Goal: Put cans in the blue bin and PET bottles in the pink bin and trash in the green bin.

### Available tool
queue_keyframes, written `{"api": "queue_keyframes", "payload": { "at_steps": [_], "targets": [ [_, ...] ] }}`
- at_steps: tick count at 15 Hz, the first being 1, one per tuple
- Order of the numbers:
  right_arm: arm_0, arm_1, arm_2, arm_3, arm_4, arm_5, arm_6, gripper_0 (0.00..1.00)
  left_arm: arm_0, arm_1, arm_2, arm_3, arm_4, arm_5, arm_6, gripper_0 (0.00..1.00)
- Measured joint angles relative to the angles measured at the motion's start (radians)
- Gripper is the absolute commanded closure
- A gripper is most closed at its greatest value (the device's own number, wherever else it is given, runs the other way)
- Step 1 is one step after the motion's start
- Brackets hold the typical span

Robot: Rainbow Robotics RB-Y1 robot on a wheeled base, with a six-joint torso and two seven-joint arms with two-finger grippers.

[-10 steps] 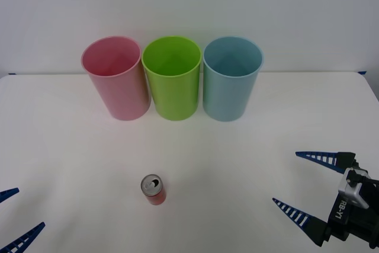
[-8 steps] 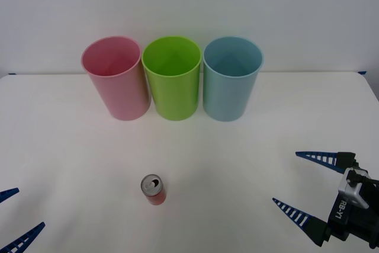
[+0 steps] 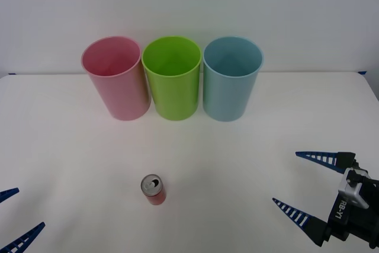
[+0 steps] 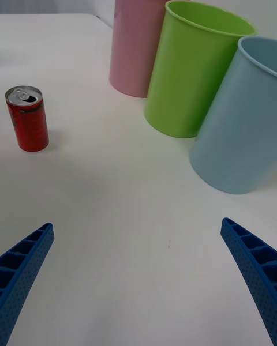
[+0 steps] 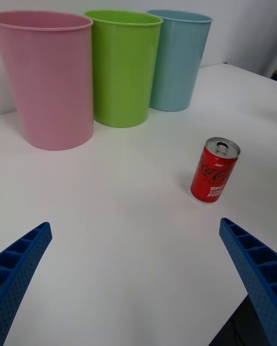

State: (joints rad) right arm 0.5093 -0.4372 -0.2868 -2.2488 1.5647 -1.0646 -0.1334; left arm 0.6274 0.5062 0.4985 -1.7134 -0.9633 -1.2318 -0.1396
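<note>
White worktop (image 3: pixel 71 146) carries three bins and one can. Pink bin (image 3: pixel 116 78), green bin (image 3: pixel 172 78) and blue bin (image 3: pixel 231 79) stand upright in a row at twelve o'clock, close side by side. One red can (image 3: pixel 153 189) stands upright toward six o'clock, well apart from them. Its white lettering shows in the left wrist view. Left gripper (image 3: pixel 15 215) at eight o'clock and right gripper (image 3: pixel 308 186) at four o'clock hover with jaws released, grasping nothing.
</note>
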Motion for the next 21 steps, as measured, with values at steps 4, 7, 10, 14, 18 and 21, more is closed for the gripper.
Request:
{"api": "queue_keyframes", "payload": {
  "at_steps": [4, 7, 10, 14, 18, 21],
  "targets": [
    [0.0, 0.0, 0.0, 0.0, 0.0, 0.0, 0.0, 0.0, -0.003, 0.002, 0.002, 0.0, -0.003, 0.0, 0.0, 0.0],
    [0.0, 0.0, 0.0, 0.0, 0.0, 0.0, 0.0, 0.0, -0.016, 0.007, 0.027, -0.013, -0.034, -0.009, -0.004, 0.0],
    [0.0, 0.0, 0.0, 0.0, 0.0, 0.0, 0.0, 0.0, -0.009, 0.005, 0.026, -0.015, -0.039, -0.018, -0.027, 0.0],
    [0.0, 0.0, 0.0, 0.0, 0.0, 0.0, 0.0, 0.0, -0.012, 0.005, 0.007, 0.006, -0.025, -0.048, -0.125, 0.0],
    [0.0, 0.0, 0.0, 0.0, 0.0, 0.0, 0.0, 0.0, -0.081, 0.008, -0.067, 0.114, -0.024, -0.078, -0.191, 0.0],
    [0.0, 0.0, 0.0, 0.0, 0.0, 0.0, 0.0, 0.0, -0.121, 0.035, -0.112, 0.125, -0.027, -0.078, -0.205, 0.0]
  ]
}}
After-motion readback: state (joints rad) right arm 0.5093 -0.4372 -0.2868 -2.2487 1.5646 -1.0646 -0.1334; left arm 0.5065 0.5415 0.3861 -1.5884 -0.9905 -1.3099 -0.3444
